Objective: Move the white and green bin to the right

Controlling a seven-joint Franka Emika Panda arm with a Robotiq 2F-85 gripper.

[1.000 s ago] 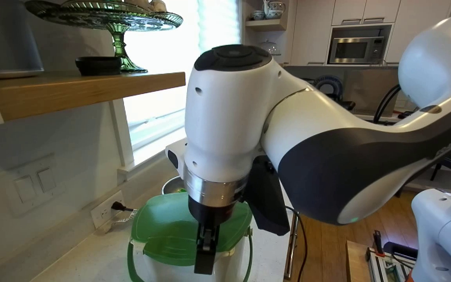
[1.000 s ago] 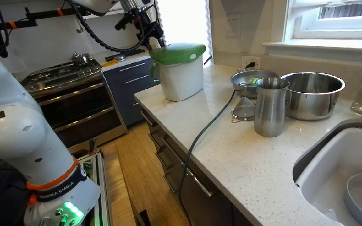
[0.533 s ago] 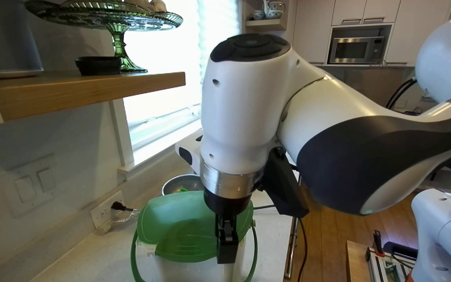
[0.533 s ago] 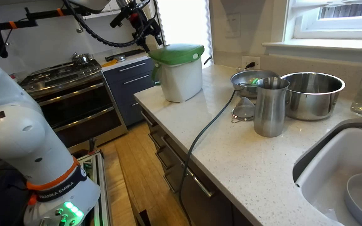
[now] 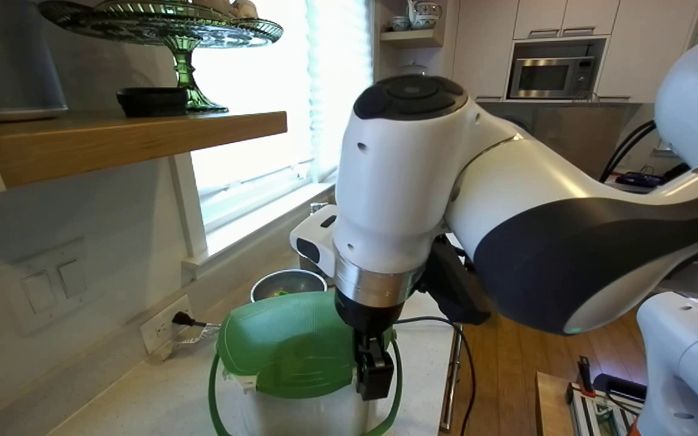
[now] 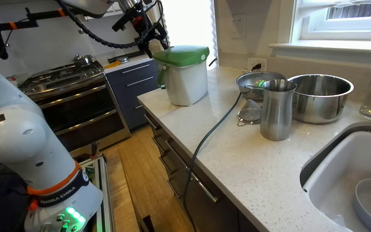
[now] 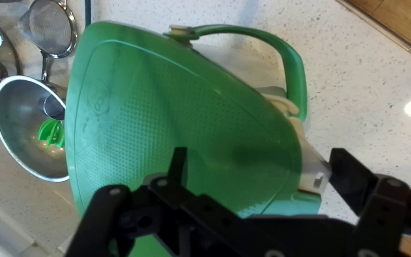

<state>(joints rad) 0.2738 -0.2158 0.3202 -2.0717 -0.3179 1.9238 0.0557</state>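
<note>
Words on the arm [image 6: 53, 154] say FRANKA EMIKA. The white and green bin [image 6: 187, 80] stands on the counter [image 6: 253, 167] near a steel bowl [image 7: 13, 117]. Its lid [image 7: 177, 107] has a mark [image 7: 99, 100] too faint to read. The gripper [image 7: 259, 157] has its fingers spread wide.

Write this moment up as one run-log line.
gripper: open, at edge of lid | bin: on counter, lid on, handle lowered | gripper-lid contact: can't tell
</note>
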